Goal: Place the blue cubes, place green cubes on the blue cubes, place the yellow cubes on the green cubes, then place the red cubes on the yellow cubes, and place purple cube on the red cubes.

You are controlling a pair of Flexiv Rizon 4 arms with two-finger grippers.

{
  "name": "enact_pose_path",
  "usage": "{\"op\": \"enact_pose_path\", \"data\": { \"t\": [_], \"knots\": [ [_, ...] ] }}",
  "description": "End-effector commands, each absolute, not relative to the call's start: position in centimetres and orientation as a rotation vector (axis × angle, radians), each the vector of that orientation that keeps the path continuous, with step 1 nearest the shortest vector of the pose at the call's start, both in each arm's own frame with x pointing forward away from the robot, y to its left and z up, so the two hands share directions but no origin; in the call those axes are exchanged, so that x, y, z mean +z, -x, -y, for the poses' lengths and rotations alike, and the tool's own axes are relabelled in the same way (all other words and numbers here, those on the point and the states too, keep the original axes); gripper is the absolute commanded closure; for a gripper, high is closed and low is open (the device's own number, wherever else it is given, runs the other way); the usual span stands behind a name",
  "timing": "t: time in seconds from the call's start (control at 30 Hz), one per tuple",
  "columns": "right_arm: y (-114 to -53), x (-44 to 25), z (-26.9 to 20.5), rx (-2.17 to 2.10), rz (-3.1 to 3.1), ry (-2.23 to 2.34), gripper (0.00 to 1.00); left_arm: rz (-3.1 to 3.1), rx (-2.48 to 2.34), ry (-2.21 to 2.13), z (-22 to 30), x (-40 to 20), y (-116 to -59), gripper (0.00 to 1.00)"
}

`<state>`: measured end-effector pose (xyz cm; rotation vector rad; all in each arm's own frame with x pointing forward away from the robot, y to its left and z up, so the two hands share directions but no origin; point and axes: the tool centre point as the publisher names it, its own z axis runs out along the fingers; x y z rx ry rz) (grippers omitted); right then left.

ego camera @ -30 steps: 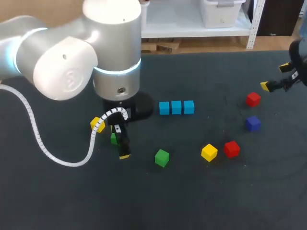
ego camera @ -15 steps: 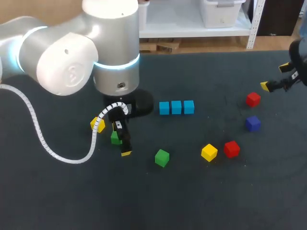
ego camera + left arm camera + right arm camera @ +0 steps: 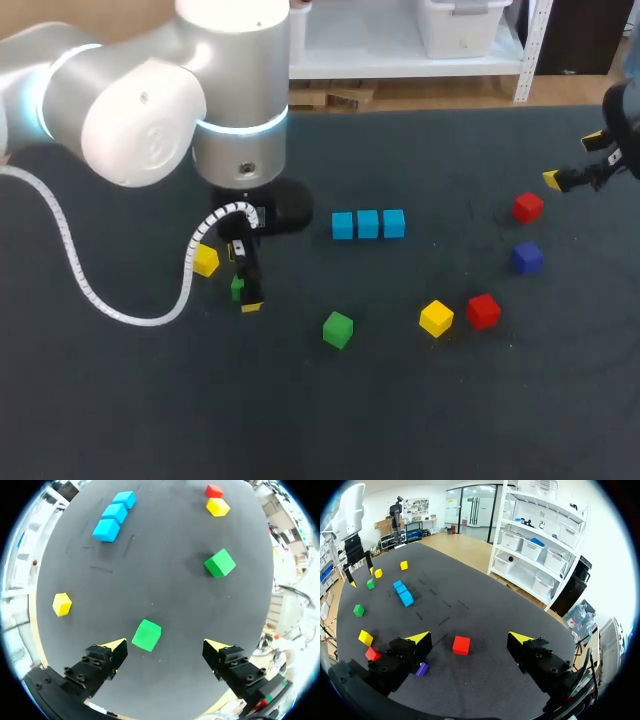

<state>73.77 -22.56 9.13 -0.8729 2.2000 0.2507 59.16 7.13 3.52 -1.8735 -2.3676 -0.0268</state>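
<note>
Left of centre on the bench point(image 3: 420, 420), the left claw point(image 3: 165, 645) hangs open; a green cube point(image 3: 147, 635) lies between its fingers, off-centre.

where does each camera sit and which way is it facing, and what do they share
Head view: fixed above and behind the robot, looking down on the table; the left arm fills its left, the right hand is at its right edge.
Left wrist view: on the left wrist, looking down past the open left hand at a green cube between its fingertips.
Right wrist view: on the right wrist, looking across the table over a red cube; its own open hand shows.
Shared: all three show the row of blue cubes.
</note>
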Motion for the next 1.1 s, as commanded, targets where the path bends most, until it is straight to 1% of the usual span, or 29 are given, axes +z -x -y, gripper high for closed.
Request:
{"op": "enact_pose_path", "data": {
  "t": [0.03, 0.33, 0.57, 0.6, 0.63, 0.67, 0.7, 0.73, 0.77, 0.83, 0.9, 1.1],
  "knots": [
    [-73.8, 9.1, 22.5, 0.247, -2.201, 0.871, 0.00, 2.311, 0.037, 1.881, -7.2, 2.4, -60.5, 0.00],
    [-73.8, 9.1, 22.5, 0.247, -2.201, 0.871, 0.00, 2.263, 0.081, 1.886, -8.3, 0.2, -61.2, 0.00],
    [-73.8, 9.1, 22.5, 0.247, -2.201, 0.871, 0.00, 2.257, 0.084, 1.893, -8.4, -0.2, -61.3, 0.00],
    [-73.8, 9.1, 22.5, 0.247, -2.201, 0.871, 0.00, 2.262, 0.081, 1.891, -8.4, -0.2, -61.3, 0.06],
    [-73.8, 9.1, 22.5, 0.247, -2.201, 0.871, 0.00, 2.264, 0.075, 1.886, -8.4, -0.2, -61.3, 0.38],
    [-73.8, 9.1, 22.5, 0.247, -2.201, 0.871, 0.00, 2.263, 0.074, 1.887, -8.3, -0.2, -61.3, 0.51],
    [-73.8, 9.1, 22.5, 0.247, -2.201, 0.871, 0.00, 2.263, 0.075, 1.888, -8.3, -0.3, -61.3, 0.55],
    [-73.8, 9.1, 22.5, 0.247, -2.201, 0.871, 0.00, 2.262, 0.073, 1.889, -8.2, -0.3, -61.2, 0.64],
    [-73.8, 9.1, 22.5, 0.247, -2.201, 0.871, 0.00, 2.260, 0.071, 1.891, -8.1, -0.3, -61.2, 0.71],
    [-73.8, 9.1, 22.5, 0.247, -2.201, 0.871, 0.00, 2.261, 0.070, 1.895, -7.9, -0.2, -61.1, 0.75],
    [-73.8, 9.1, 22.5, 0.247, -2.201, 0.871, 0.00, 2.264, 0.067, 1.898, -7.8, -0.1, -61.0, 1.00],
    [-73.8, 9.1, 22.5, 0.247, -2.201, 0.871, 0.00, 2.270, 0.052, 1.895, -7.4, 0.0, -60.8, 1.00]
  ]
}}
